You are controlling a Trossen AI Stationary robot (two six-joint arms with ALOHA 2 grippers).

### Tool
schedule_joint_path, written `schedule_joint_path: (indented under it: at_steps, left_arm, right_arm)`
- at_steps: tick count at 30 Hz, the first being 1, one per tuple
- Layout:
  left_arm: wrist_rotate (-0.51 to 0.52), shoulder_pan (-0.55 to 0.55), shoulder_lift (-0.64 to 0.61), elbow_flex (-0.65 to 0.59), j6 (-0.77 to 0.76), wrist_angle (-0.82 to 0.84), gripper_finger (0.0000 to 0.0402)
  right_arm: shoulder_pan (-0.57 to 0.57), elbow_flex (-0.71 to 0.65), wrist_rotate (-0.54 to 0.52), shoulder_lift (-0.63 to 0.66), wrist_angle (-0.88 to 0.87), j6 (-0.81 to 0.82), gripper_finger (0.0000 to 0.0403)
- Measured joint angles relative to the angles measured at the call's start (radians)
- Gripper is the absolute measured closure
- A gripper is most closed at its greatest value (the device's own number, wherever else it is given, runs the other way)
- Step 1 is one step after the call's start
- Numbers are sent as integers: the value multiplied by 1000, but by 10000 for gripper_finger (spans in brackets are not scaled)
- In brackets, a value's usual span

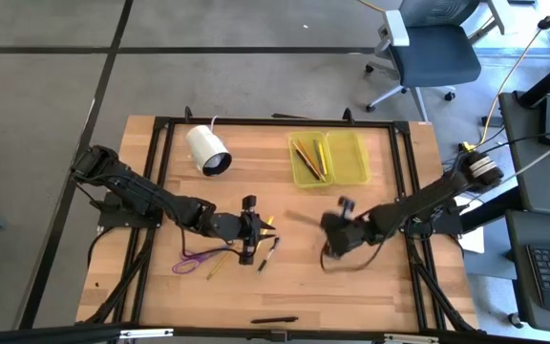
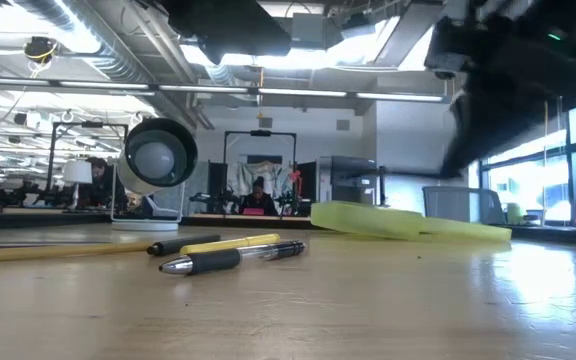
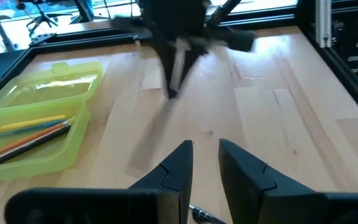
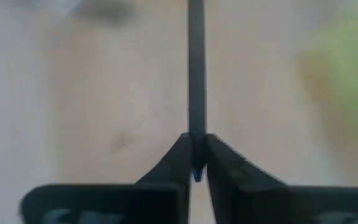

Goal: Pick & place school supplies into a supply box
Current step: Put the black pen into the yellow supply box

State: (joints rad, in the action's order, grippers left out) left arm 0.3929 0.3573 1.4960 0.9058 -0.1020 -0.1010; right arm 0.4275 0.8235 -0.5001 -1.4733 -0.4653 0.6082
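The supply box point(image 1: 328, 158), a translucent yellow-green case, lies open at the table's far side with several pencils point(image 3: 30, 132) in it. My right gripper point(image 1: 335, 232) is near the table's middle, shut on a thin dark pen point(image 4: 196, 74). To its left my left gripper point(image 3: 205, 152) stands open with nothing between its fingers, above a black pen point(image 1: 267, 253). Purple-handled scissors point(image 1: 194, 260) and a yellow pencil point(image 1: 216, 266) lie flat on the wood at the near left. My right gripper pinches the dark pen between its two fingertips point(image 4: 180, 155), at the pen's blue-tipped end point(image 4: 196, 174). The pen runs on forward past the fingertips, in line with the fingers. In the left wrist view it slants down point(image 3: 176, 71) from the gripper, clear of the table.
A white cylinder point(image 1: 208, 149) with a cable lies on its side at the far left. Another black pen point(image 1: 275, 320) lies at the near edge. Black frame rails point(image 1: 160, 172) run along the table's sides. Bare wood lies between the box and my grippers.
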Motion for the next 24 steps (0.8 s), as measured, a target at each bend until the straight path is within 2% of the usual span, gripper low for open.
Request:
schedule_joint_path:
  at_steps: [3,5,12,16,20,24]
  left_arm:
    - [13,0,0,0,10,0,331]
    - [14,0,0,0,31,0,333]
    - [-32,2,0,0,45,5,330]
    - [-81,2,0,0,44,5,330]
    - [-93,2,0,0,44,5,333]
    - [-96,2,0,0,44,5,333]
  right_arm:
    - [-68,1,-131,65,-85,134,365]
    - [-137,1,-149,87,-107,146,358]
    - [-441,2,-4,56,-68,-15,363]
    - [-577,2,91,15,-9,-91,359]
    - [-662,3,193,-35,66,-153,356]
    - [-699,3,209,-84,102,-192,356]
